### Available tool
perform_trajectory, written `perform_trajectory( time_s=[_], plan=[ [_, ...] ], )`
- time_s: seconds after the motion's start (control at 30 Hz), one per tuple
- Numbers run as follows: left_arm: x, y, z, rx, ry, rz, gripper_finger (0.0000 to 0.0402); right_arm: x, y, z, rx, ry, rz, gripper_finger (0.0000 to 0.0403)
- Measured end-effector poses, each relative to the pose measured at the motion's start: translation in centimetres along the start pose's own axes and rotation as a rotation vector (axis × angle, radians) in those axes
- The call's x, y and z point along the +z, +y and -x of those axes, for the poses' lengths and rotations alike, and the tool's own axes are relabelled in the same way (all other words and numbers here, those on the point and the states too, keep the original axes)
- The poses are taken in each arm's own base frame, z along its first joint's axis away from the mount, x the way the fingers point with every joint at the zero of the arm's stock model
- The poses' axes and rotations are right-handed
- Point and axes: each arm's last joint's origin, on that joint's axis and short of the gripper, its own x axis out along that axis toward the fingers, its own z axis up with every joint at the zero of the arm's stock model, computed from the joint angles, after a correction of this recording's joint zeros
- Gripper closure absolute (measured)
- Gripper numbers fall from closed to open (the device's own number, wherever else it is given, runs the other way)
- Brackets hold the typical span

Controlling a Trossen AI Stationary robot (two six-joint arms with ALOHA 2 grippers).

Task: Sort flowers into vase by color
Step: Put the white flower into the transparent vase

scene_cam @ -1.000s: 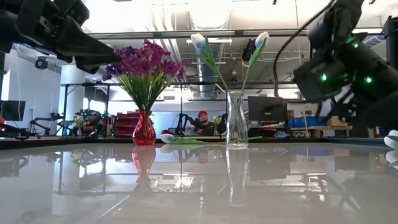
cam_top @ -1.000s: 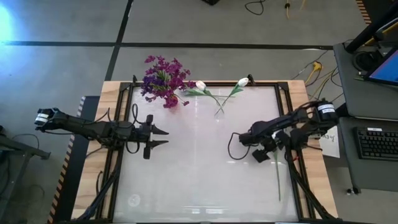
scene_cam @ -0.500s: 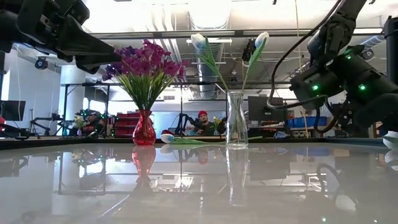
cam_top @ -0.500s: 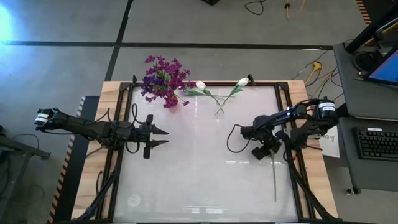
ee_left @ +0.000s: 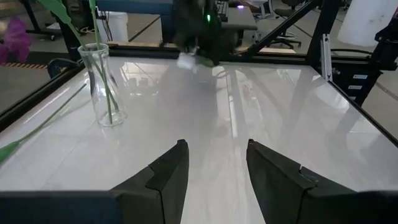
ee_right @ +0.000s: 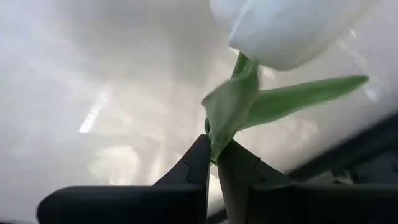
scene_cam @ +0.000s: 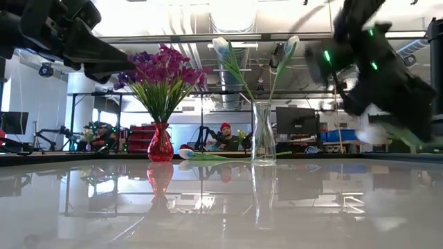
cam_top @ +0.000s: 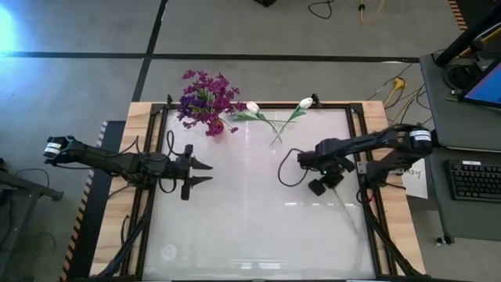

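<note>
A white flower (ee_right: 283,28) with a green leaf (ee_right: 292,99) is in my right gripper (ee_right: 212,155), which is shut on it at the table's right half (cam_top: 327,182). Its long stalk (cam_top: 356,221) trails toward the near right corner. A clear vase (cam_top: 275,141) at the far middle holds two white flowers (scene_cam: 221,47). Left of it, a red vase (scene_cam: 160,142) holds purple flowers (cam_top: 203,98). My left gripper (cam_top: 202,173) waits open above the table's left side, holding nothing. My right gripper pinches the white flower's stalk just below the bud, where the leaf springs from it (ee_right: 216,138), between its two fingertips (ee_right: 200,163). The bud and leaf stand out beyond the fingers. In the low view the bud (scene_cam: 377,131) shows blurred above the tabletop.
The glossy white tabletop (cam_top: 250,227) has a dark frame along its edges. Both vases stand near the far edge. A desk with a keyboard (cam_top: 473,180) lies beyond the right edge. People and equipment show in the room behind the table.
My right gripper has shut on the white flower's stalk, then gone up and a little toward the table's left and far side, tipping as it went. The flower's bud end has come off the table. Its stalk has swung from lying straight toward slanting to the near right.
</note>
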Motion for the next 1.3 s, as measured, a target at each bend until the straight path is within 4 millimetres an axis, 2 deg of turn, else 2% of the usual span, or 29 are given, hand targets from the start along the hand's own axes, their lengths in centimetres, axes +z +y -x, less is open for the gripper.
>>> perform_trajectory(
  time_s=[0.13, 0.3, 0.4, 0.47, 0.57, 0.67, 0.83, 1.07, 1.3],
  plan=[
    [-0.1, 0.0, -0.1, 0.001, 0.008, 0.013, 0.0253, -1.4, 1.1, 3.9, 0.15, -0.203, 0.124, 0.0385],
    [-0.2, 0.0, -0.3, 0.008, 0.019, 0.026, 0.0253, -3.4, 2.7, 8.4, 0.422, -0.782, 0.355, 0.0385],
    [-0.2, 0.0, -0.4, 0.03, 0.011, 0.027, 0.0253, -4.4, 3.0, 10.4, 0.484, -1.157, 0.421, 0.0385],
    [-0.1, 0.1, -0.4, 0.046, 0.002, 0.028, 0.0253, -4.8, 3.0, 11.3, 0.46, -1.369, 0.435, 0.0385],
    [0.1, 0.1, -0.4, 0.051, -0.014, 0.031, 0.0253, -4.7, 2.9, 12.2, 0.317, -1.637, 0.404, 0.0385],
    [0.2, 0.1, -0.4, 0.049, -0.026, 0.047, 0.0253, -4.4, 2.9, 13.2, 0.148, -1.811, 0.325, 0.0385],
    [0.3, 0.0, -0.4, 0.049, -0.042, 0.073, 0.0253, -5.2, 2.8, 16.4, 0.07, -1.911, 0.37, 0.0385],
    [0.6, 0.1, -0.5, 0.07, -0.072, 0.087, 0.0253, -6.9, 2.1, 20.8, 0.019, -1.77, 0.342, 0.0385],
    [0.8, 0.0, -0.6, 0.066, -0.1, 0.093, 0.0253, -5.3, 2.9, 22.2, -0.078, -1.728, 0.327, 0.0385]
  ],
)
